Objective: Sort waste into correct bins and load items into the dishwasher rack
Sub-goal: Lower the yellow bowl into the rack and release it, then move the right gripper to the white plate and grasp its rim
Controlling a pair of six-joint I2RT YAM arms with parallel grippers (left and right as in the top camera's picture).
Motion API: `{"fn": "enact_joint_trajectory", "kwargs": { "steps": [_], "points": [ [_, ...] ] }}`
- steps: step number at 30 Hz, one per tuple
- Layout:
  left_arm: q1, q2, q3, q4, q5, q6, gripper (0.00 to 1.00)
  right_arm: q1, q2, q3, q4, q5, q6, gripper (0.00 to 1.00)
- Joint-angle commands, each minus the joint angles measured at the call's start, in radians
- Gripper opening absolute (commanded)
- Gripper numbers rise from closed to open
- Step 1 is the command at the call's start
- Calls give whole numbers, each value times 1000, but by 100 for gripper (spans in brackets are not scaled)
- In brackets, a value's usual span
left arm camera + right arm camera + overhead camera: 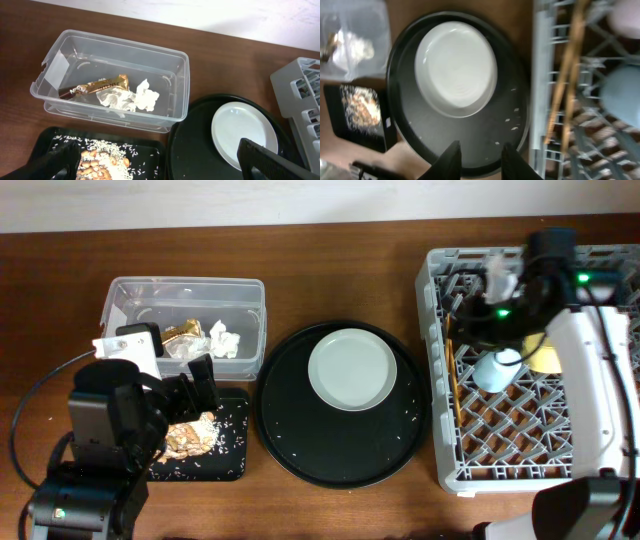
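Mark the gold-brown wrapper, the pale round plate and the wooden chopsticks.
Shiny gold-brown wrapper [100, 86]: left wrist view, printed face.
Pale grey-white round plate [352, 368]: overhead view, its centre.
Thin wooden chopsticks [568, 60]: right wrist view, one stick's mid-shaft.

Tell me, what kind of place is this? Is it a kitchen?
Probably not a real kitchen, more a practice clean-up spot on a wooden table: there's a grey dishwasher rack, a plate on a round black tray, and a clear tub holding a wrapper and tissue.

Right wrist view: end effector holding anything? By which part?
Nothing. The right end effector is empty: jaws apart, only the large round black tray showing between them.
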Motion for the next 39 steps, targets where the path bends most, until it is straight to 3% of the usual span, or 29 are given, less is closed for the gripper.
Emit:
{"fn": "enact_joint_trajectory", "kwargs": {
  "steps": [1,7,14,18,26,39],
  "points": [
    [5,-3,12,2,-14,-10,100,84,2,4,1,-2,-10,28],
    [5,-3,12,2,-14,-10,99,219,52,0,12,95,-7,36],
    [5,-3,12,2,-14,-10,99,339,164,-23,102,150,2,39],
    [5,-3,12,2,-14,-10,99,378,229,-23,129,337,141,41],
    [5,-3,12,2,-14,-10,99,386,361,-23,158,434,186,48],
    [5,-3,12,2,-14,-10,99,386,484,-25,233,435,186,47]
  ]
}}
